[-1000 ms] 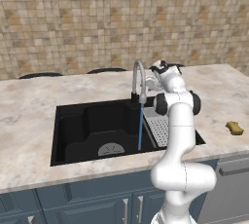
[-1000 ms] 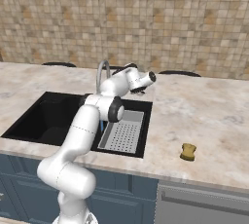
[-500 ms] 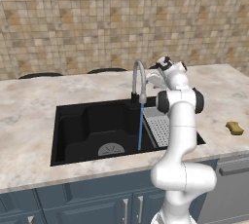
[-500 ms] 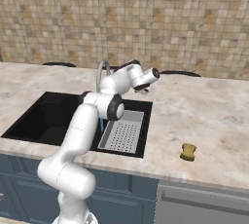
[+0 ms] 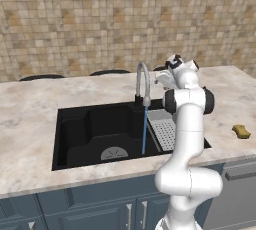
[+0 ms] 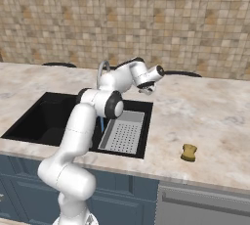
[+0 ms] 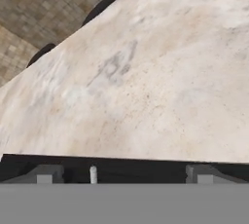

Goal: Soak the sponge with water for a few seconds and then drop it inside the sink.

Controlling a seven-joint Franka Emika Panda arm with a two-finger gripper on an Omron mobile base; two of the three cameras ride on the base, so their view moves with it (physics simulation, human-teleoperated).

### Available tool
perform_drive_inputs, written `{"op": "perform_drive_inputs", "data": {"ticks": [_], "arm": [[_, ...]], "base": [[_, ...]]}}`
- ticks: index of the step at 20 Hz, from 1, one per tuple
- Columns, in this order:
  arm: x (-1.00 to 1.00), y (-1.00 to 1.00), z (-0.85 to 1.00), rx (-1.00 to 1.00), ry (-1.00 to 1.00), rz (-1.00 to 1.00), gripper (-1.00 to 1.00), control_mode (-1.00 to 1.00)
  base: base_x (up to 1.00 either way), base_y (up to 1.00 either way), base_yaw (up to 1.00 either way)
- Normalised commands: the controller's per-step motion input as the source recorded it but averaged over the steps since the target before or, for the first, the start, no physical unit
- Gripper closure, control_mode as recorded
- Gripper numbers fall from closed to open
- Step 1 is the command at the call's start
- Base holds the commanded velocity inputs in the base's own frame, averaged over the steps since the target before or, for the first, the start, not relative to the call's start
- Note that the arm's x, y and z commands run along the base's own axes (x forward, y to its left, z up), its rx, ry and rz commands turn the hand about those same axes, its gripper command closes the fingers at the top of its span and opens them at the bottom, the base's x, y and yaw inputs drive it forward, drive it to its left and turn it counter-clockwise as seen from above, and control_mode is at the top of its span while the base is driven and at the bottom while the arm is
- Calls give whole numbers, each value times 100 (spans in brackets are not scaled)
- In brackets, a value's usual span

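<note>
1. While the water (image 5: 144, 129) is running in a thin blue stream from the curved silver faucet (image 5: 142, 81) into the black sink (image 5: 90, 131), the white arm (image 5: 187, 139) is standing bent over the right end of the basin.
2. The gripper (image 6: 148, 89) is hanging above the marble counter (image 6: 205, 111), just behind the sink's back right corner, with its jaws standing wide apart and nothing between them.
3. In the hand view, the two grey fingertips (image 7: 44, 174) are sitting far apart at the bottom, and the camera is looking out over bare pale counter (image 7: 146, 86) toward the tiled wall (image 7: 44, 4).
4. The sponge (image 6: 188, 152), a small yellow-orange block, is lying on the counter near its front edge, well to the right of the sink and well apart from the gripper; in the left base view the sponge (image 5: 241, 132) is showing at the far right.
5. A grey perforated strainer tray (image 6: 124, 132) is sitting in the right part of the sink, partly hidden by the arm in the left base view.
6. The stream is landing on the basin floor beside the round grey drain (image 5: 114, 153).
</note>
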Motion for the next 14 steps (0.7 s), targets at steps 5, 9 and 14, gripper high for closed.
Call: {"op": "perform_drive_inputs", "data": {"ticks": [5,9,14], "arm": [[-55,0,2,0,-1,-3,-100,-100],[-57,0,9,0,-1,0,-100,-100],[-51,0,22,-1,0,0,-100,-100]], "base": [[0,0,0],[0,0,0],[0,0,0]]}}
